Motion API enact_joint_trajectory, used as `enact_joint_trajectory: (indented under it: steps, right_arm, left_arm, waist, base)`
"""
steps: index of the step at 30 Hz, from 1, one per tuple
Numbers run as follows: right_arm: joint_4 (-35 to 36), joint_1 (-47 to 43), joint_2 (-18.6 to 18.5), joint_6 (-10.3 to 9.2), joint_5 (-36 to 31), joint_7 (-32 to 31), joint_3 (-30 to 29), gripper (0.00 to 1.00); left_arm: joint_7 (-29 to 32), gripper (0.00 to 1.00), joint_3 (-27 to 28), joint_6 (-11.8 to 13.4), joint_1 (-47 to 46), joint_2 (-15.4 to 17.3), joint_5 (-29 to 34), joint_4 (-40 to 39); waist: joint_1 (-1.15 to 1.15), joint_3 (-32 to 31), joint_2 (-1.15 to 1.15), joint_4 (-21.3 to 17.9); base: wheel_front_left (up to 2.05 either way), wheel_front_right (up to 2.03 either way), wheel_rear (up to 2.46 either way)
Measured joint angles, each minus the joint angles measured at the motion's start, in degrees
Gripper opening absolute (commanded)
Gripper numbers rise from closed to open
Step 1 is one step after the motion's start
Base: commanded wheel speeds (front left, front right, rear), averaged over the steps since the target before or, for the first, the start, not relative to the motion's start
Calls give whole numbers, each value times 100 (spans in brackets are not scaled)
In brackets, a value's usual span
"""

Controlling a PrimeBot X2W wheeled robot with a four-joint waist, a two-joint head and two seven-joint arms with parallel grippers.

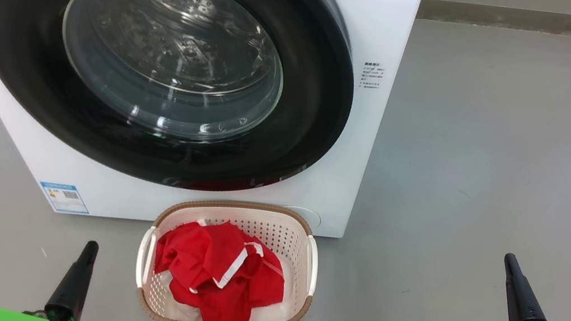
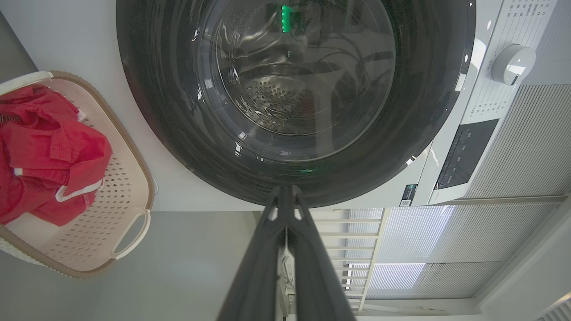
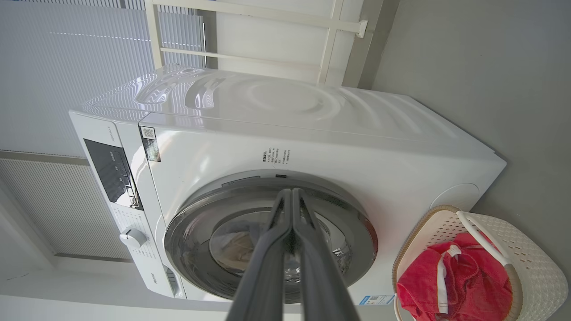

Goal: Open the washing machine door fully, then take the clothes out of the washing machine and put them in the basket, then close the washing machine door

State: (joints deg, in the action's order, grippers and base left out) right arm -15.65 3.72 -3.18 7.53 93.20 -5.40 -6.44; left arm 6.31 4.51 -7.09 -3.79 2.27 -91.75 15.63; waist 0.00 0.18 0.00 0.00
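Note:
The washing machine (image 1: 388, 40) fills the upper left of the head view, and its round black door (image 1: 162, 60) lies flat against the front. Through the glass the steel drum (image 2: 279, 96) shows. Red clothes (image 1: 215, 269) with white trim lie in the cream basket (image 1: 311, 269) on the floor just in front of the machine. My left gripper (image 1: 88, 250) rests shut at the lower left, left of the basket. My right gripper (image 1: 510, 265) is shut at the lower right, well away from the basket. Neither holds anything.
Grey floor (image 1: 490, 157) stretches to the right of the machine up to a wall base. A blue label sticker (image 1: 64, 197) sits on the machine's lower front. The control panel and dial (image 3: 132, 237) show in the right wrist view.

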Motion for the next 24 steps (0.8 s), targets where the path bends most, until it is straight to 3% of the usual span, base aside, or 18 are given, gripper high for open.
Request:
enact_joint_trajectory:
  steps: [24]
  right_arm:
    - [0, 0, 15, -1, -1, -16, -25, 0]
  left_arm:
    - [0, 0, 0, 0, -1, 0, 0, 0]
  waist:
    - [0, 0, 0, 0]
  base:
    - [0, 0, 0]
